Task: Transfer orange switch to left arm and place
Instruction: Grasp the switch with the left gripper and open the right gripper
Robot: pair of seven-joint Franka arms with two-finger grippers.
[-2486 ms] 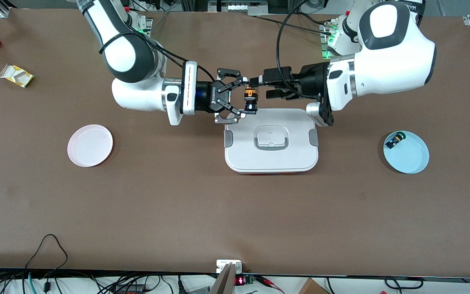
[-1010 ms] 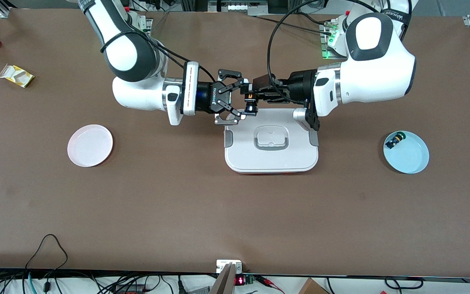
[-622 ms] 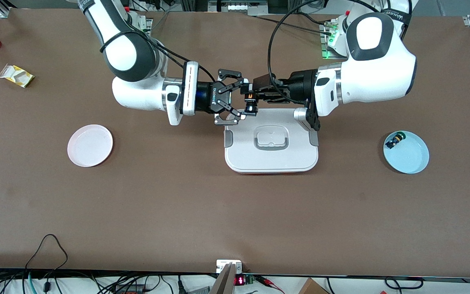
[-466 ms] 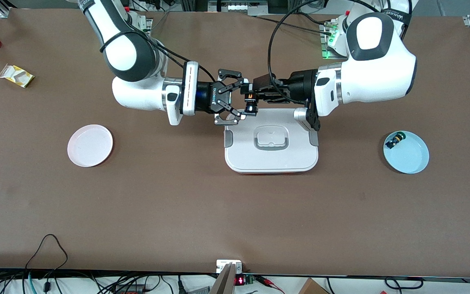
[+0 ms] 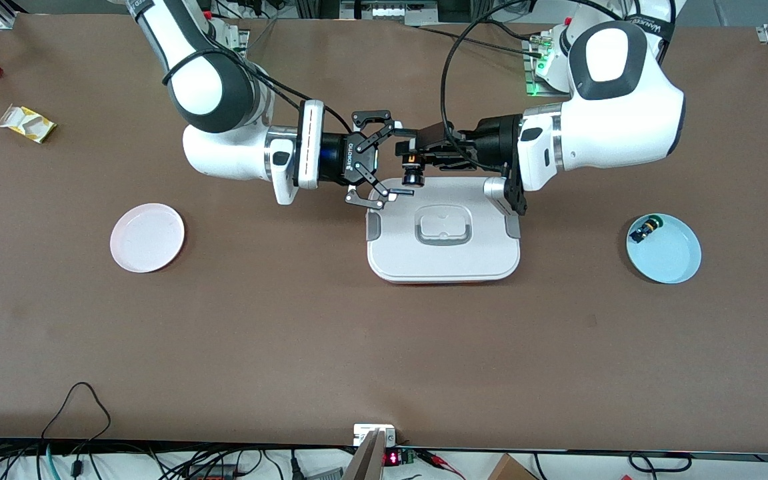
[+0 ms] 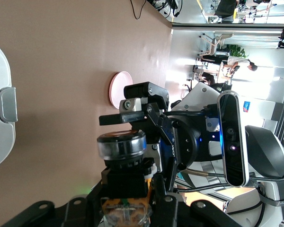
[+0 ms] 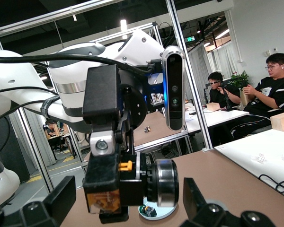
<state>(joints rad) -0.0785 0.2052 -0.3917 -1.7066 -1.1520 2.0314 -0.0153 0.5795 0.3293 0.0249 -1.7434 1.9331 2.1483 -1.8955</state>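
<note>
Orange switch: the orange switch (image 5: 412, 167) hangs in the air over the edge of the box (image 5: 444, 257) that lies farthest from the front camera, clamped at its orange end, black body pointing level toward the front camera's side.
Left gripper: the left gripper (image 5: 417, 150) has its fingers closed on the switch and alone carries it; its own wrist view shows the switch (image 6: 123, 163) right in front of the lens.
Right gripper: the right gripper (image 5: 397, 159) has its jaws spread wide on either side of the switch, touching nothing.
Change: half a second ago the right fingers pinched the switch's black end; they have since opened and let go.
Blue plate: the blue plate (image 5: 674, 263), toward the left arm's end, holds a small green-capped switch (image 5: 644, 230).
Pink plate: the pink plate (image 5: 147, 237) lies toward the right arm's end.
Yellow packet: a yellow packet (image 5: 27, 123) lies near the right arm's end of the table.
</note>
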